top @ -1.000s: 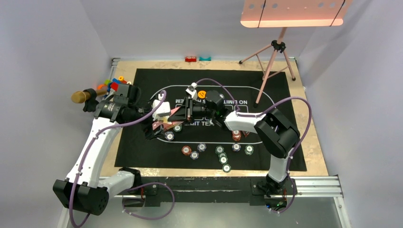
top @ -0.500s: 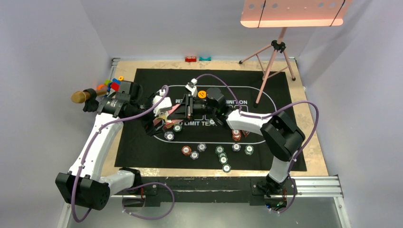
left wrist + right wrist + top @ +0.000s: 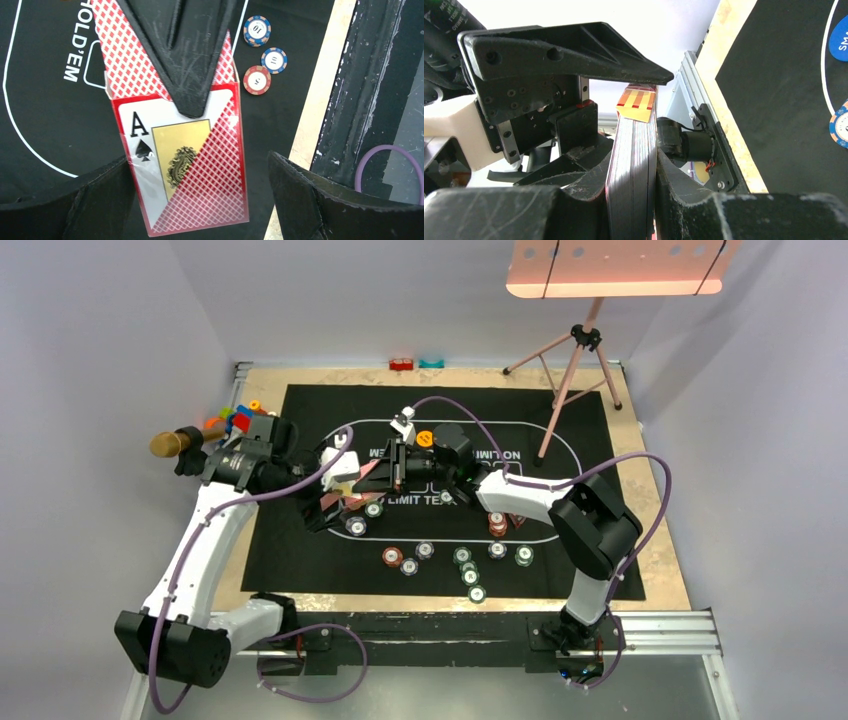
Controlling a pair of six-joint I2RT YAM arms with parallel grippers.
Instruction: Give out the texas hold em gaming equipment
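Note:
My right gripper (image 3: 392, 468) is shut on a deck of pink-red-backed playing cards (image 3: 373, 473) and holds it above the black poker mat (image 3: 590, 540). In the right wrist view the deck (image 3: 633, 165) stands edge-on, clamped in my right gripper (image 3: 634, 150). My left gripper (image 3: 338, 466) is open right beside it. In the left wrist view the deck's ace-of-spades face (image 3: 185, 165) hangs between the wide-apart fingers of my left gripper (image 3: 198, 160), touching neither. Loose chips (image 3: 345, 502) lie below. Striped chips (image 3: 465, 560) dot the near mat, and an orange disc (image 3: 425, 438) lies behind.
A gold-headed microphone (image 3: 172, 444) and toy bricks (image 3: 235, 418) sit at the table's left edge. A pink tripod stand (image 3: 575, 360) rises at the back right. Two small bricks (image 3: 415, 364) lie at the far edge. Three chips (image 3: 260, 55) show near the mat's edge.
The right arm has shifted the deck slightly left. The left gripper lifted a little away, then came back beside the deck. The right gripper's hold on the deck is unchanged.

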